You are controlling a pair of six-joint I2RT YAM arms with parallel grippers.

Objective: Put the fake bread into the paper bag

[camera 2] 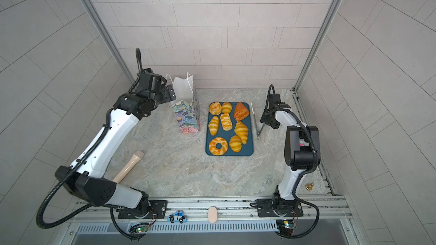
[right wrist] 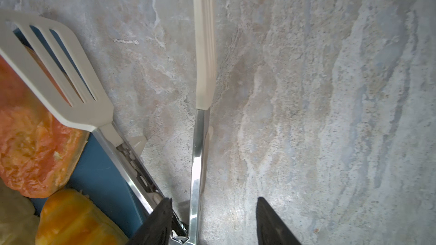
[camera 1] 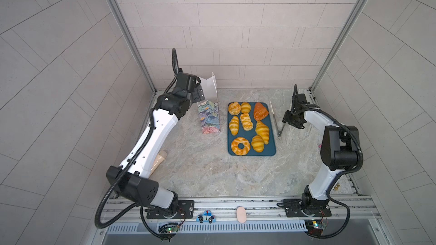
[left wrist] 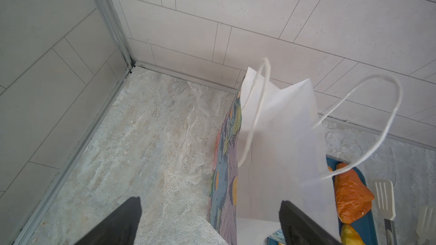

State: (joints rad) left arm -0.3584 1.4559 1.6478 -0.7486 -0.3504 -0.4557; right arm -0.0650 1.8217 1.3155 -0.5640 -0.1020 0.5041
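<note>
Eight glossy, golden-yellow pieces of fake bread (camera 1: 246, 121) (croissants, ridged rolls, a braided ring and one darker orange-brown wedge) lie on a flat teal tray (camera 1: 271, 152) with rounded corners. The paper bag (camera 1: 210, 119) stands upright just left of the tray, its matte white mouth agape, cord handles looping up and painted pastel flowers on its sides. The left pincer (left wrist: 210, 200) hangs at the bag's rim with its black fingers spread wide and gripping nothing, one finger overlapping the white paper. The right pincer (right wrist: 213, 198) sits partly open astride the hinge end of steel tongs (camera 1: 273, 116) with cream slotted tips; one finger is against a steel arm, the other clear of it. The tabletop (camera 1: 212, 173) is mottled grey-beige stone, enclosed by pale tiled walls (camera 1: 236, 31).
</note>
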